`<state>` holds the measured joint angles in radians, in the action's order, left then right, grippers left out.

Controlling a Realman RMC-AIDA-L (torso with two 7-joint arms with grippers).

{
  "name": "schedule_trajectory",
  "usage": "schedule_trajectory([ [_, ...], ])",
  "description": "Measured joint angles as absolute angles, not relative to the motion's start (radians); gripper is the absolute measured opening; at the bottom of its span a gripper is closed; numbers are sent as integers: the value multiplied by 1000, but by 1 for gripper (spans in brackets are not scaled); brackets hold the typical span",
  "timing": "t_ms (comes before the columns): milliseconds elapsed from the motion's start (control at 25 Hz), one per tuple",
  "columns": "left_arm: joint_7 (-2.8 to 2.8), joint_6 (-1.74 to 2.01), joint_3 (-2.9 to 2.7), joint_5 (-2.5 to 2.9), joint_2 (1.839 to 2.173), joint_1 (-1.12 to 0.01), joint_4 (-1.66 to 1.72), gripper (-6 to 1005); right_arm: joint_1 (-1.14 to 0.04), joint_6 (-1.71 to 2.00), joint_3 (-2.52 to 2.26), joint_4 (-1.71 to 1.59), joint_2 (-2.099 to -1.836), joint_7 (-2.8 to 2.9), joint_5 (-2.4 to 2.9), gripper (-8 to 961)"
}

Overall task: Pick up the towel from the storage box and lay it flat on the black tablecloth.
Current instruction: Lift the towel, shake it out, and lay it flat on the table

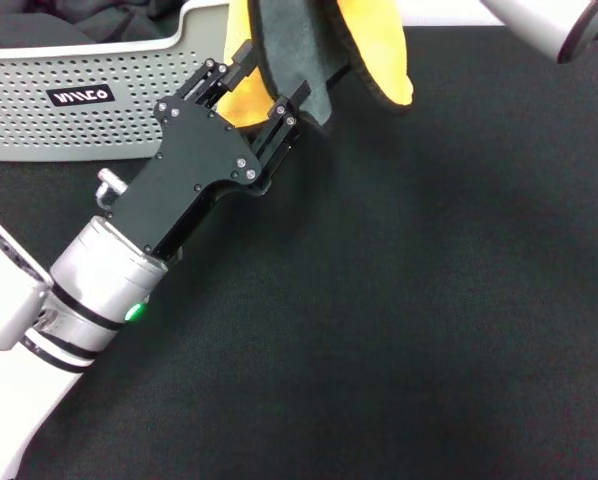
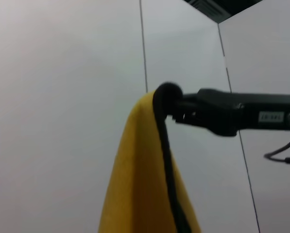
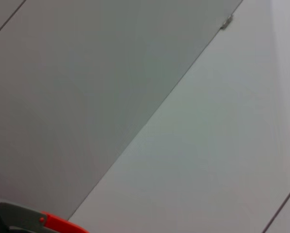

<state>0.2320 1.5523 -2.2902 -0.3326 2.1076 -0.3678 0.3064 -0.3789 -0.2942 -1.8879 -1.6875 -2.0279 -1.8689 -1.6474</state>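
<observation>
Fuzzy yellow and grey-green towel hangs clear of the perforated light grey storage box, its corner clamped in the right gripper; left gripper, fingers apart around the lower edge, presumably to spread it over the black tablecloth.

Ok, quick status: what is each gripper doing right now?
Left gripper: fingers open around the hanging towel's lower edge.
Right gripper: shut on the towel's top, holding it up in the air.
</observation>
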Motion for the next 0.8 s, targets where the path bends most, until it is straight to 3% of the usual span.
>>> schedule_trajectory([
  [800,262,1487,-2296,-362,2108,-368,308,513,-385,-242,-1896,-1735,-2028,-1906,-1651,51],
])
